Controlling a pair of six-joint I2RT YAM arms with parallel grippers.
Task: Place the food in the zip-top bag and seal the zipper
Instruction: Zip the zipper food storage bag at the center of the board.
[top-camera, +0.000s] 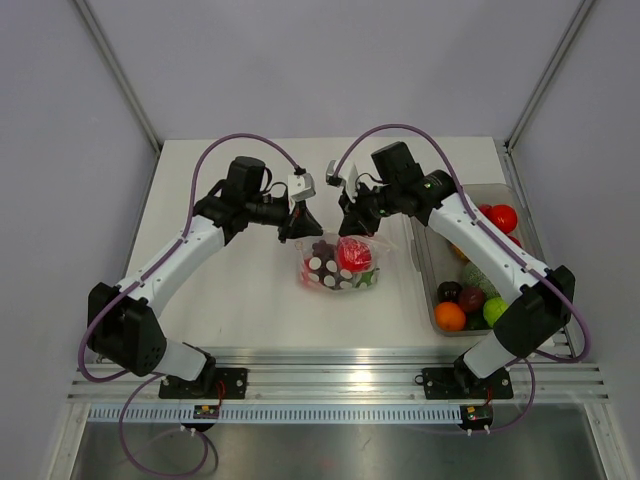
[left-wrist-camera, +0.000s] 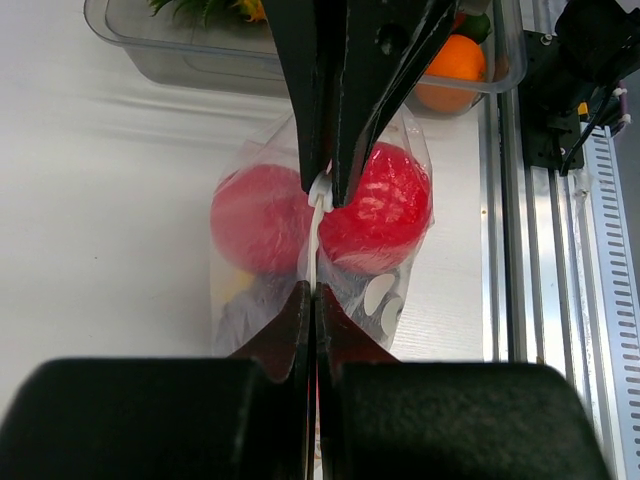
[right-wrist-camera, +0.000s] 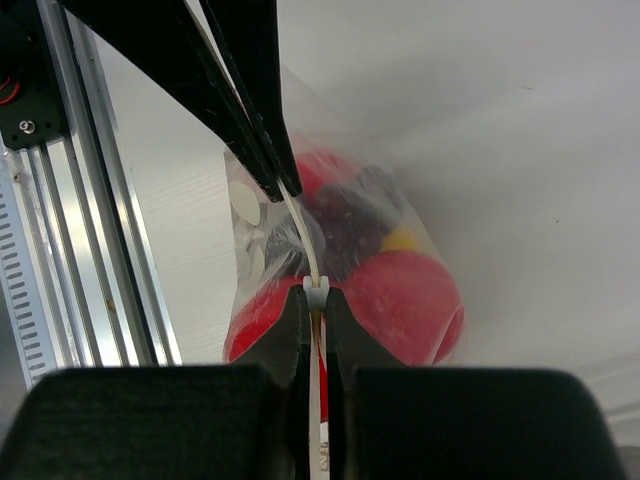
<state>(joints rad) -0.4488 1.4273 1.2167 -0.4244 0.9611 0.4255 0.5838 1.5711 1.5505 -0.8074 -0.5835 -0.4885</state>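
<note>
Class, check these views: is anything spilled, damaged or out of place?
Nothing stands out. The bag holds its fruit, nothing spilled; the left gripper and right gripper pinch its top strip; other fruit sits in the tray.

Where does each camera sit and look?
Top: above and behind, looking down at the table; both arms show.
Left wrist: on that arm, looking past the left gripper at the zip-top bag.
Right wrist: on that arm, looking past the right gripper at the bag.
Shared: both wrist views show the pinched zipper.
</note>
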